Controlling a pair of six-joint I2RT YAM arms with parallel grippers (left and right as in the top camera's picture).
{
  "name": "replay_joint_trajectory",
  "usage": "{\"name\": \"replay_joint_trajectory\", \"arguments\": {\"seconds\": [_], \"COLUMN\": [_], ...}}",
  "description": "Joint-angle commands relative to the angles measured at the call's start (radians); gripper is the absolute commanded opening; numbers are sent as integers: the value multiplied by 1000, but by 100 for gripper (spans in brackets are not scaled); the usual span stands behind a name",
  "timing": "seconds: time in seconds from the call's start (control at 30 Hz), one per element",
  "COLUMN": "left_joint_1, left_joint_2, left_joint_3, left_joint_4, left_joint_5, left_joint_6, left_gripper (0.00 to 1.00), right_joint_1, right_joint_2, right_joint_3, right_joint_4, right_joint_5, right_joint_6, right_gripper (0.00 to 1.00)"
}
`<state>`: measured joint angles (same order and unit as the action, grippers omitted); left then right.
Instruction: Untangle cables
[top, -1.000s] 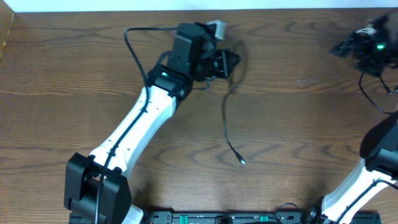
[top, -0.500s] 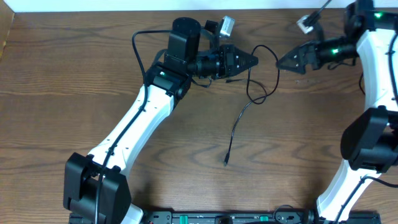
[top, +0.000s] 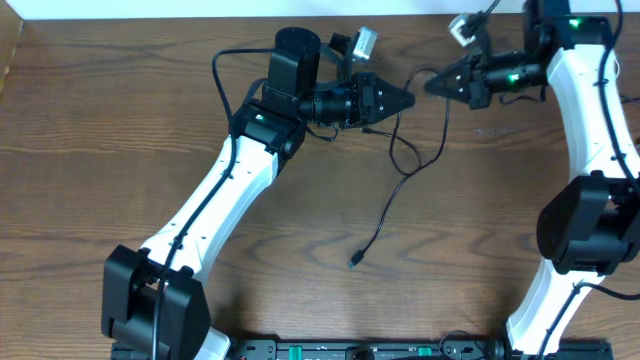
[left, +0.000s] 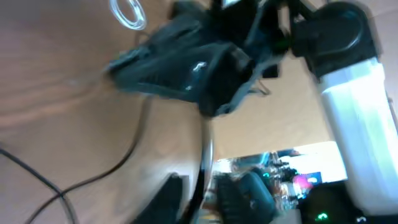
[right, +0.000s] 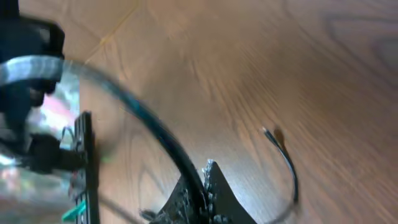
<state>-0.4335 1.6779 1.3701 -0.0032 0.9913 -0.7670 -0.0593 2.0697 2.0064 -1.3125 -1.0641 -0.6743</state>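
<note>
In the overhead view the left gripper (top: 403, 98) is pointing to the right in the upper middle of the frame. The right gripper (top: 432, 84) is pointing to the left, just beside it, so the two tips are facing each other closely.

The black cable (top: 392, 195) is starting between these two tips. It is making a loose loop below them and then running down to the lower middle of the frame. There its plug end (top: 355, 262) is lying on the wooden table (top: 100, 150), well apart from both grippers.

In the right wrist view the fingers (right: 211, 186) of the right gripper are pressed together at the bottom middle. The cable is coming from the upper left, blurred, straight into the tips, so this gripper is pinching it. Another part of the same cord is curving at the right side of that frame.

The left wrist view is very blurred. The cable is passing down between two dark shapes at the bottom of that frame. I cannot tell if the left fingers are gripping it or are standing a little apart. From above, the tips are looking nearly together.
</note>
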Motion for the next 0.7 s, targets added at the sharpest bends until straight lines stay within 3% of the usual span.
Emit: {"name": "replay_joint_trajectory", "arguments": {"seconds": [0.0, 0.03, 0.1, 0.27, 0.47, 0.67], "left_joint_1": [5, 5, 5, 5, 5, 5], "left_joint_2": [2, 2, 2, 2, 2, 2], "left_joint_3": [10, 10, 10, 10, 10, 10], "left_joint_4": [-80, -109, -172, -298, -368, -387], "left_joint_5": [-174, -218, -317, -551, -600, -600], "left_joint_6": [109, 109, 109, 109, 117, 129], "left_gripper": [53, 60, 64, 66, 66, 66], "right_joint_1": [-92, -113, -153, -325, -526, -745], "right_joint_2": [-48, -61, -87, -170, -230, -274], "right_joint_3": [92, 113, 164, 402, 607, 684], "right_joint_4": [2, 4, 13, 38, 115, 355], "right_joint_5": [30, 51, 68, 128, 157, 168], "right_joint_6": [233, 269, 360, 733, 1000, 1244], "right_gripper": [1, 1, 1, 1, 1, 1]}}
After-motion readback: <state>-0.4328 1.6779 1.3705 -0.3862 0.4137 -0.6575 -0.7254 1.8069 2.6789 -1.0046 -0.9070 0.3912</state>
